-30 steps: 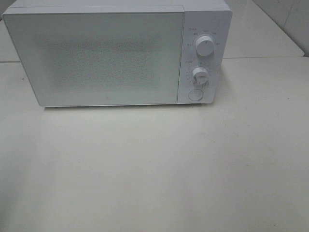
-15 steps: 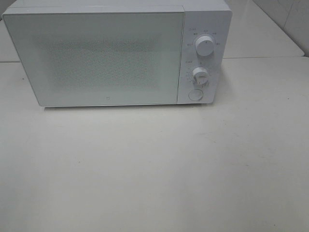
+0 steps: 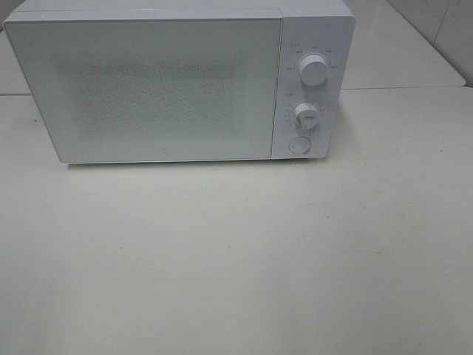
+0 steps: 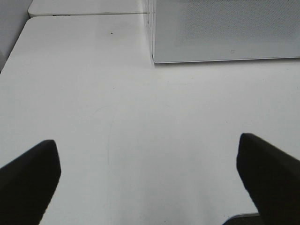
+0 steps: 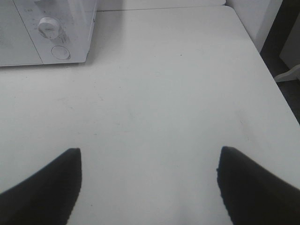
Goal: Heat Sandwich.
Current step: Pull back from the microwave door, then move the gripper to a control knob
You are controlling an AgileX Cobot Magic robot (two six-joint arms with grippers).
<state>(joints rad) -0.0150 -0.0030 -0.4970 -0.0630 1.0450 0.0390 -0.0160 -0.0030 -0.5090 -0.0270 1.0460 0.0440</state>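
No sandwich shows in any view. A white microwave (image 3: 177,81) stands at the back of the table with its door (image 3: 148,89) shut; two dials (image 3: 313,70) and a round button (image 3: 298,145) sit on its right panel. Neither arm appears in the exterior high view. In the left wrist view my left gripper (image 4: 150,173) is open, its dark fingers (image 4: 28,180) wide apart over bare table, short of the microwave's front corner (image 4: 154,56). In the right wrist view my right gripper (image 5: 149,183) is open too, with nothing between its fingers (image 5: 44,187), the microwave's control panel (image 5: 51,33) farther ahead.
The white table (image 3: 236,259) spreads in front of the microwave. Its right edge (image 5: 269,79) drops off beside a dark gap and a white wall panel. A second table surface (image 4: 84,7) adjoins at the back.
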